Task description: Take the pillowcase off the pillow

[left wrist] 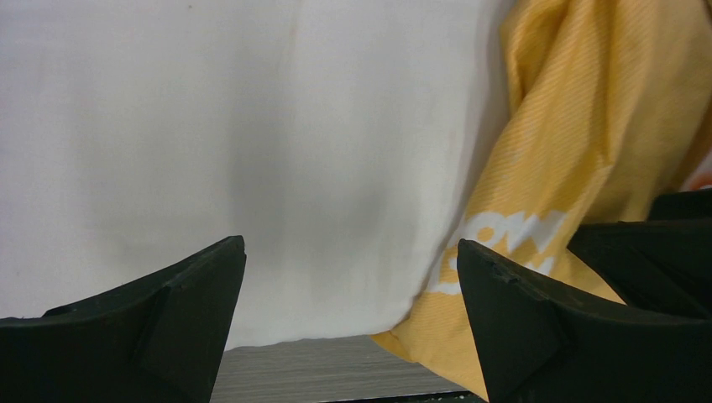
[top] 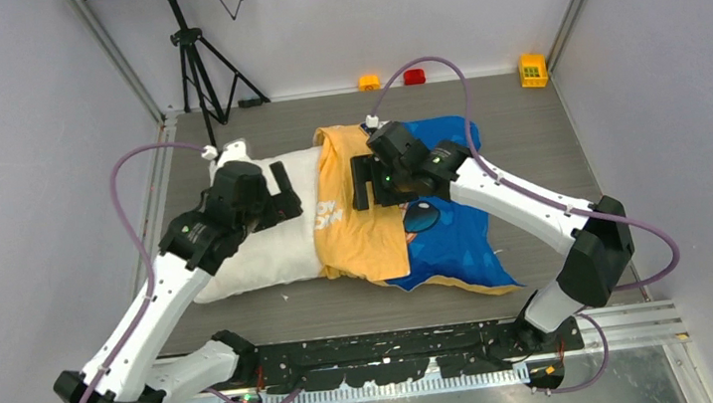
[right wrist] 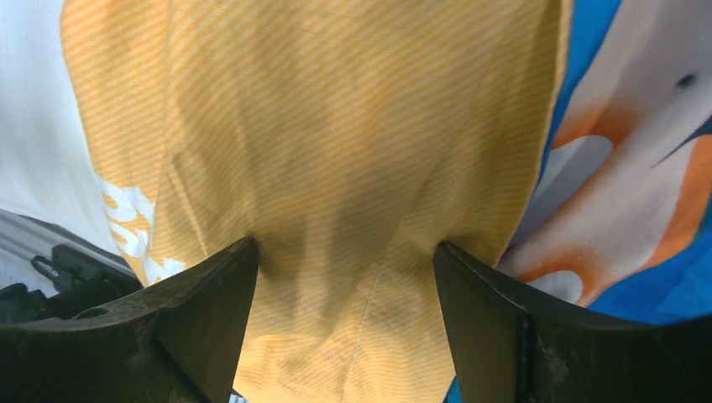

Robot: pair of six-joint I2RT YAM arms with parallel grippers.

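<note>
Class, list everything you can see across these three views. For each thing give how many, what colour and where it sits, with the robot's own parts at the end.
pillow: one, white, left-centre of the table, right end under the pillowcase
pillowcase: one, orange-yellow with white print and a blue part, centre to right
orange block: one, orange, far edge
red block: one, red, far edge beside the orange one
yellow block: one, yellow, far right corner
tripod: one, black, behind the far left corner
table: one, grey wood-grain
cables: two, purple, one looping off each arm
left gripper: one, black, open, over the pillow
right gripper: one, black, open, over the orange-yellow fabric
</note>
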